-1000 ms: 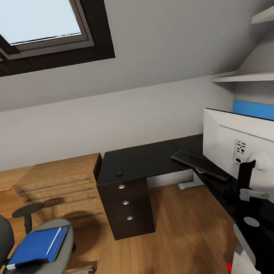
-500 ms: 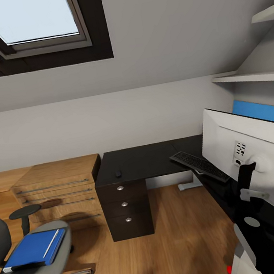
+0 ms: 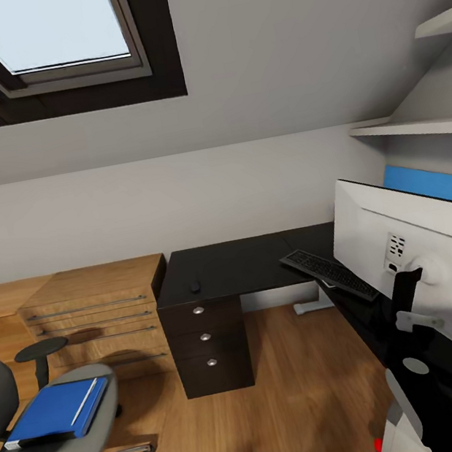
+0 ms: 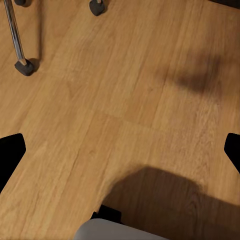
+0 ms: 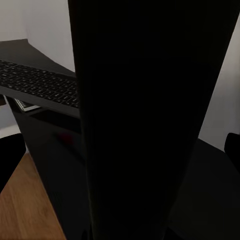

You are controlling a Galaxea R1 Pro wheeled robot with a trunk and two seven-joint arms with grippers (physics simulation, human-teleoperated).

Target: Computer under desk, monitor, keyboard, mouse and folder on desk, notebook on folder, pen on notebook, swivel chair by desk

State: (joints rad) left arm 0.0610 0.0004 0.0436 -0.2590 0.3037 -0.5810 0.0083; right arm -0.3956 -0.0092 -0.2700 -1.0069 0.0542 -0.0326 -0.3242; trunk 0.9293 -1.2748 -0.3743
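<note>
Head view gives us the desk (image 3: 240, 264) along the far wall and down our right side, with the monitor (image 3: 416, 252) close on the right, its white back toward us. The keyboard (image 3: 329, 273) sits tilted, one end raised and propped on the notebook, near the monitor's edge. The mouse (image 3: 195, 287) lies well apart from it, above the drawer unit (image 3: 208, 344). Low on our left stands the swivel chair (image 3: 60, 440), away from the desk, with the blue folder (image 3: 55, 412) on its seat and the pen (image 3: 84, 399) lying across the folder. We see the notebook's edge under the raised keyboard. Our right wrist camera looks close at a dark upright column, probably the monitor's neck (image 5: 145, 120), with the keyboard (image 5: 40, 82) behind it; black finger tips (image 5: 10, 155) sit at both edges of that picture, so that gripper stands wide and empty. The left wrist camera looks down on the wooden floor (image 4: 125, 90) and chair legs (image 4: 17, 45), its fingers (image 4: 10, 155) likewise spread wide, holding nothing. We judge the keyboard step is in hand: it needs laying flat beside the monitor, and then the mouse must be brought next to it.
</note>
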